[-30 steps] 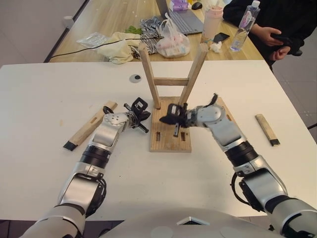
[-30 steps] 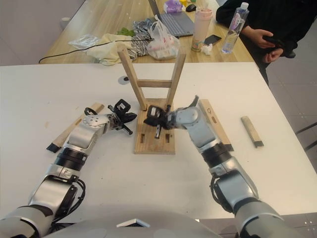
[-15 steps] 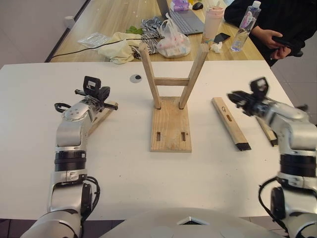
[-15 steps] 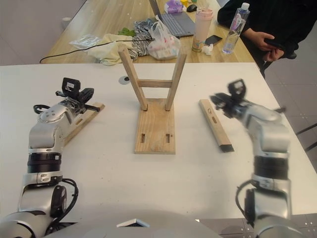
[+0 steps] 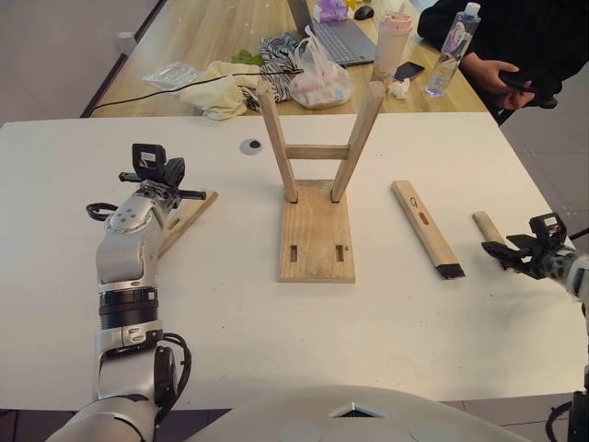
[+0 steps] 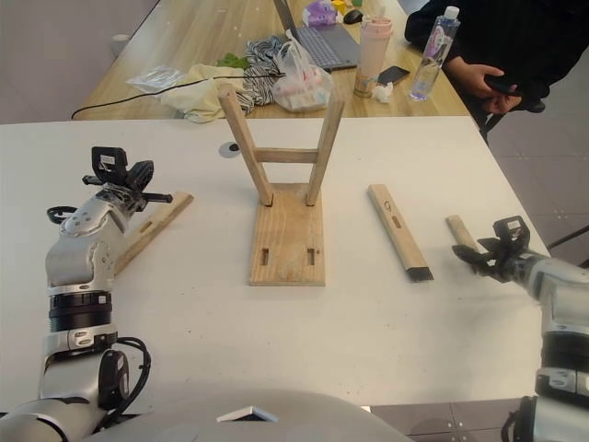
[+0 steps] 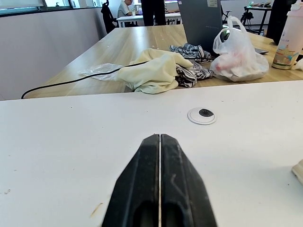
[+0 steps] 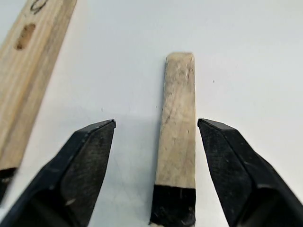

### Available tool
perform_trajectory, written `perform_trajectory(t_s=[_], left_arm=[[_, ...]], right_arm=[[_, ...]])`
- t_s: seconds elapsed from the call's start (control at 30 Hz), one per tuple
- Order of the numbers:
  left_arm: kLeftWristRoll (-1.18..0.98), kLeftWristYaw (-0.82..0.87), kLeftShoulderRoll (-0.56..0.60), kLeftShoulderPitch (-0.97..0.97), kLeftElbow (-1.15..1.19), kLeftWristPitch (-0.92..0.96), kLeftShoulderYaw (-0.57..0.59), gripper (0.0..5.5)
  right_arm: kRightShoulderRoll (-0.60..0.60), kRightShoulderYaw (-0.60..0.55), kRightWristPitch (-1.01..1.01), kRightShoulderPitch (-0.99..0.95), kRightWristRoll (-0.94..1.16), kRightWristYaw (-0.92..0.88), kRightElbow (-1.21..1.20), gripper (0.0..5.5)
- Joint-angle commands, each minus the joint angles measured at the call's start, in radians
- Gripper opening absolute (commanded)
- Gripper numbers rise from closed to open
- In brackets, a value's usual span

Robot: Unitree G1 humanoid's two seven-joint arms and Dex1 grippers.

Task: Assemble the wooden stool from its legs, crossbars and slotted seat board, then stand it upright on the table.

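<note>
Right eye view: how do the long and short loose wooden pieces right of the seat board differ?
The long leg is longer and wider than the short crossbar. The long leg has a slot in its face; the short crossbar's face is plain. The open right gripper straddles the short crossbar; the long leg lies free. Both lie flat on the table, black end toward the robot.
</note>
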Motion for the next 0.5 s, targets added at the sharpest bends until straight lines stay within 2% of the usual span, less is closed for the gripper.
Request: perform_trajectory(t_s=[0.03, 0.1, 0.27, 0.33, 0.37, 0.5], left_arm=[[-0.005, 0.004, -0.020, -0.017, 0.013, -0.011, -0.013, 0.00], [-0.007, 0.007, -0.027, -0.018, 0.008, -0.011, -0.016, 0.00], [-0.064, 0.024, -0.067, 0.007, -0.025, -0.004, 0.028, 0.00], [-0.110, 0.025, -0.115, 0.013, -0.058, 0.003, 0.029, 0.00], [-0.156, 0.003, -0.137, 0.015, -0.098, 0.015, 0.030, 0.17], [-0.377, -0.089, -0.183, 0.021, -0.254, 0.069, 0.068, 0.62]], right_arm=[[-0.012, 0.096, -0.100, -0.056, -0.051, 0.096, 0.289, 2.86], [-0.014, 0.108, -0.142, -0.081, -0.060, 0.118, 0.410, 2.51], [-0.015, 0.142, -0.212, -0.135, -0.072, 0.138, 0.537, 1.74], [0.000, 0.140, -0.275, -0.120, -0.077, 0.075, 0.550, 1.46], [0.009, 0.145, -0.319, -0.127, -0.090, 0.016, 0.560, 1.31], [0.055, 0.158, -0.541, -0.235, -0.128, -0.199, 0.541, 1.29]])
